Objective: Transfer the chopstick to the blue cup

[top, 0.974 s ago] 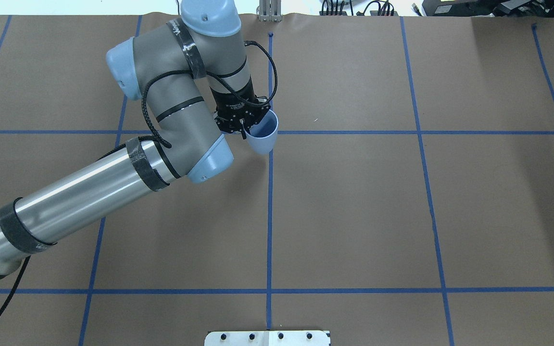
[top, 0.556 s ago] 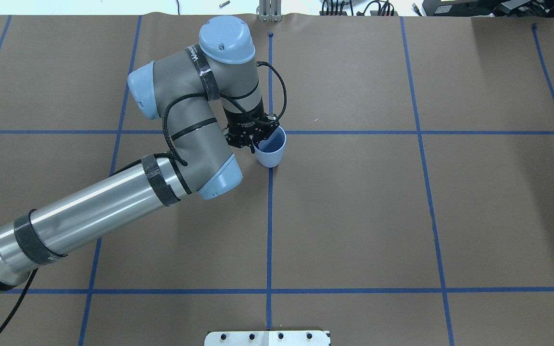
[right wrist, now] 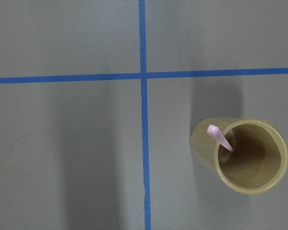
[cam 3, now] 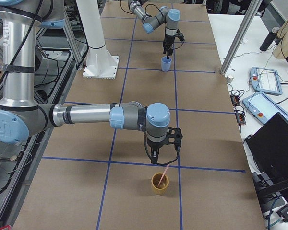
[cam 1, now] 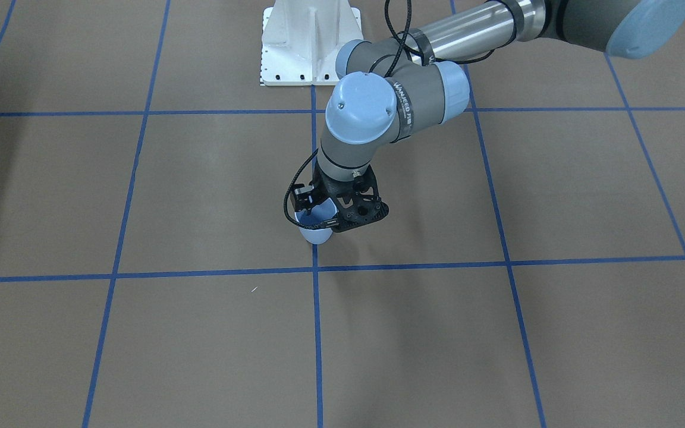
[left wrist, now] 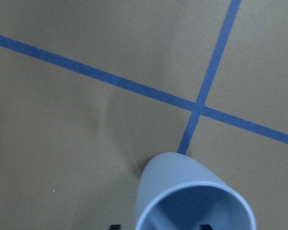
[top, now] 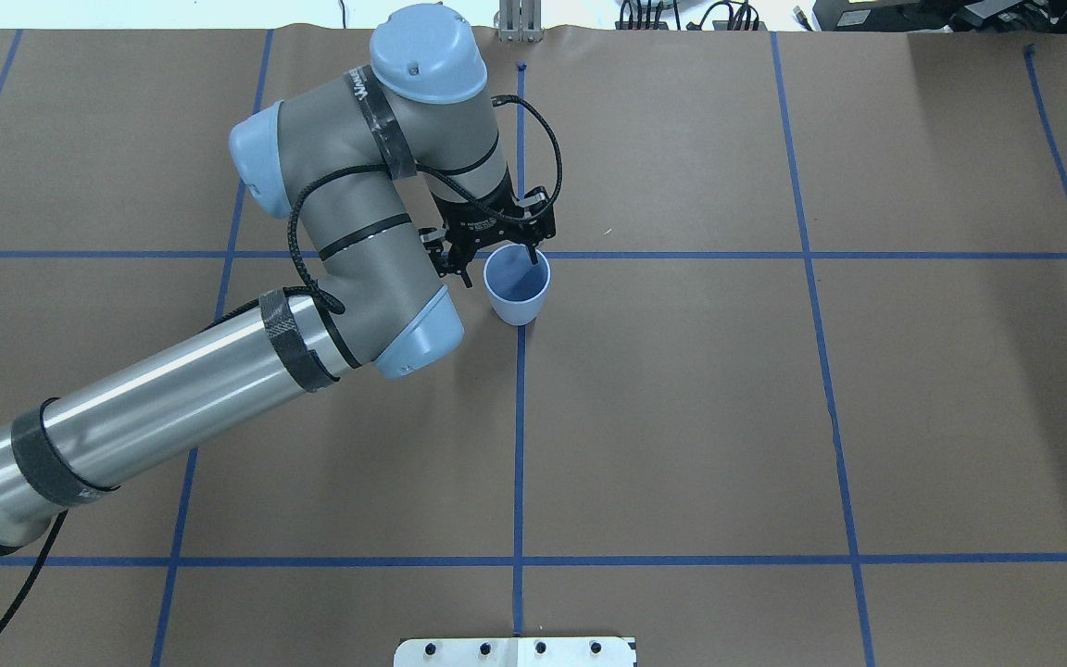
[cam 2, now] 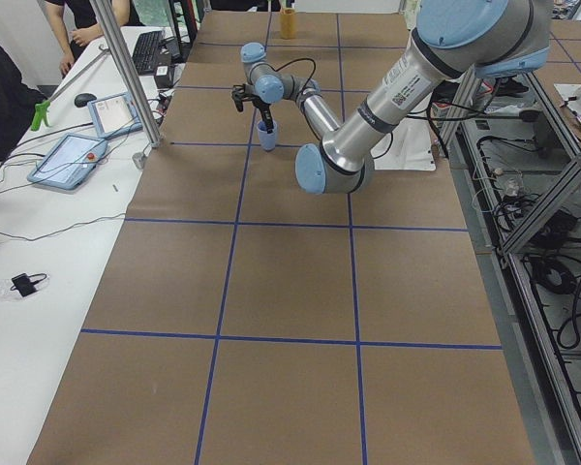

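The blue cup (top: 517, 302) stands upright on the table where two tape lines cross, and it is empty. It also shows in the front view (cam 1: 317, 235) and the left wrist view (left wrist: 182, 191). My left gripper (top: 498, 264) is open over the cup's rim, one finger outside the wall and one inside. A pale pink chopstick (right wrist: 220, 138) leans in a tan cup (right wrist: 252, 182) at the table's right end. My right gripper (cam 3: 164, 155) hangs just above that tan cup (cam 3: 159, 185); it is open.
The brown paper table cover (top: 682, 417) is marked with blue tape grid lines. The white robot base plate (cam 1: 310, 41) is at the robot's side. Tablets and cables (cam 2: 77, 155) lie on a white side bench beyond the table's far edge.
The left gripper held the blue cup tilted by its rim, carried it slightly right and down, stood it upright, then opened its fingers.
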Robot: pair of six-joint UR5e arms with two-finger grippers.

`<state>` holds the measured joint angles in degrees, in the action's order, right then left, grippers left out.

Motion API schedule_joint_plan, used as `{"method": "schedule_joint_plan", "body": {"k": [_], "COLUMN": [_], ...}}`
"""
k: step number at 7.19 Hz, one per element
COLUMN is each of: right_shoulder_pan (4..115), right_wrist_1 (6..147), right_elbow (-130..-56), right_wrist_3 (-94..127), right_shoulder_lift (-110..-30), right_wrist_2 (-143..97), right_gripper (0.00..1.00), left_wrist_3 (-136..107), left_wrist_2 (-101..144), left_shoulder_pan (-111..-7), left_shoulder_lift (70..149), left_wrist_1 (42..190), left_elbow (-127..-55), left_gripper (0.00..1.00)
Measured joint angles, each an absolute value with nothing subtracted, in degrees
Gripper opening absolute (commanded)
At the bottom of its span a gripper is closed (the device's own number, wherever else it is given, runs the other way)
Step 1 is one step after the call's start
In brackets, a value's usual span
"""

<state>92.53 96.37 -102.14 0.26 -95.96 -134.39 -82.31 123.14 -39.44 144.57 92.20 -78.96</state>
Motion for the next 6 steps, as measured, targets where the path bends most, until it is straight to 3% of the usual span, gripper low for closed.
{"method": "schedule_joint_plan", "body": {"k": [3,6], "right_shoulder_pan": [94.31,94.77], "right_wrist_1": [96.49,96.14], "right_elbow": [-100.73,-95.0], "right_wrist_3": [-4.84,-24.68], "right_shoulder_lift": [-94.9,-90.2], "right_wrist_2": [-133.32,-132.53], "right_gripper": [1.0,1.0], "left_wrist_3": [-81.88,-81.81], "left_wrist_2": [123.29,123.14], "left_shoulder_pan": [-41.21,-41.52], "left_shoulder_lift": [142.84,140.79], "left_wrist_1": [88.85,88.6], "left_elbow": [-84.0,-86.97], "left_gripper": [0.98,0.99]}}
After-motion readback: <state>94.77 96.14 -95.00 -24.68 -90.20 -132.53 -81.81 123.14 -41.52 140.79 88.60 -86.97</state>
